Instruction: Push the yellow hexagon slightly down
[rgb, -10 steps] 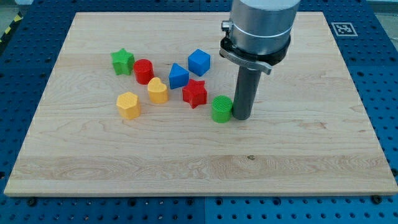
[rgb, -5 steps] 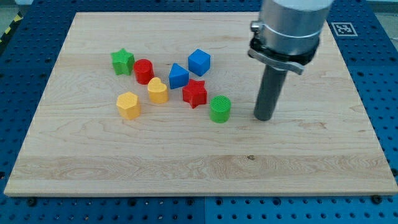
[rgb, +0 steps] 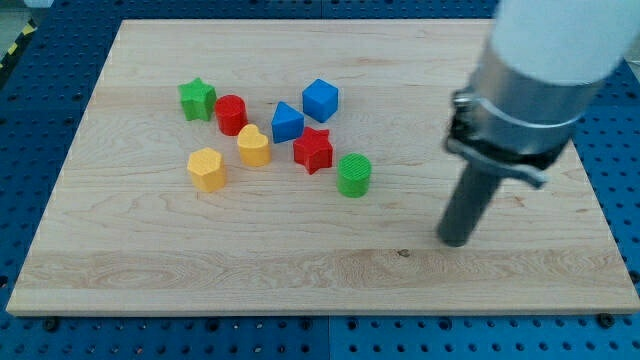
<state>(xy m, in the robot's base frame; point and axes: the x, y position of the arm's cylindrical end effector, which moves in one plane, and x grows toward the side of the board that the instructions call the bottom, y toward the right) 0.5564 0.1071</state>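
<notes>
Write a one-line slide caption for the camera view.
My tip rests far right of the yellow hexagon, beyond the green cylinder.

The yellow hexagon (rgb: 206, 168) lies flat on the wooden board toward the view's left, standing free, just left of and slightly below the other yellow block (rgb: 253, 146).

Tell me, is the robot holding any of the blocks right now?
No, nothing is held. My tip is a plain rod with no way to grab. It rests on the table, apart from every block, to the view's right of the green cylinder.
</notes>
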